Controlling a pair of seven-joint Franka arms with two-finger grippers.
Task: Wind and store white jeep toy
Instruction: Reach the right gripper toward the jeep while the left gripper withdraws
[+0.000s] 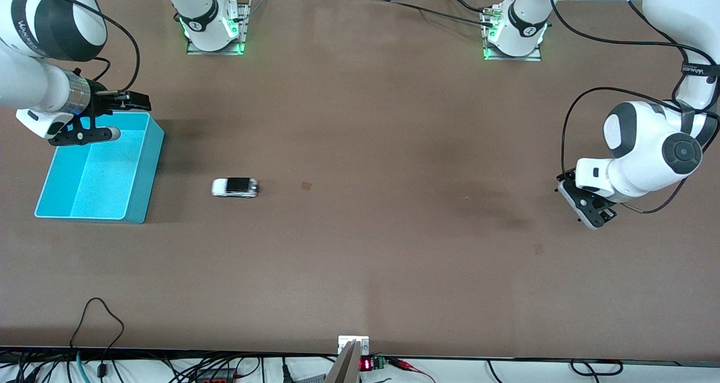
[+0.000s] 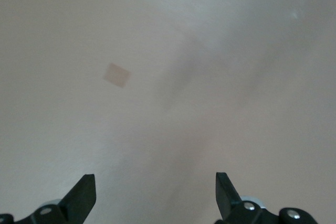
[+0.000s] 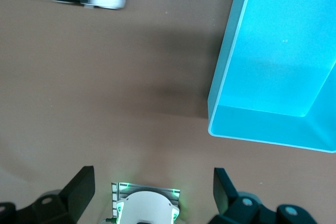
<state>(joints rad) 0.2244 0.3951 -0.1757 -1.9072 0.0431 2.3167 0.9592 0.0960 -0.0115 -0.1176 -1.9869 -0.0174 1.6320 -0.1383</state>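
We found the white jeep toy (image 1: pixel 235 187) lying on the surface (image 1: pixel 360 259), beside the turquoise bin (image 1: pixel 143 169) toward the right arm's end. The right end effector (image 1: pixel 107 118) hung over the bin, released and holding nothing, well apart from the toy. The left end effector (image 1: pixel 588 211) waited at its own end, fingers (image 2: pixel 84 195) spread, farther still from the bin.

Even overhead light; left wrist view seems hazy.

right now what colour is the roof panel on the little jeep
Black, on the white jeep toy; it shows best in the front view.
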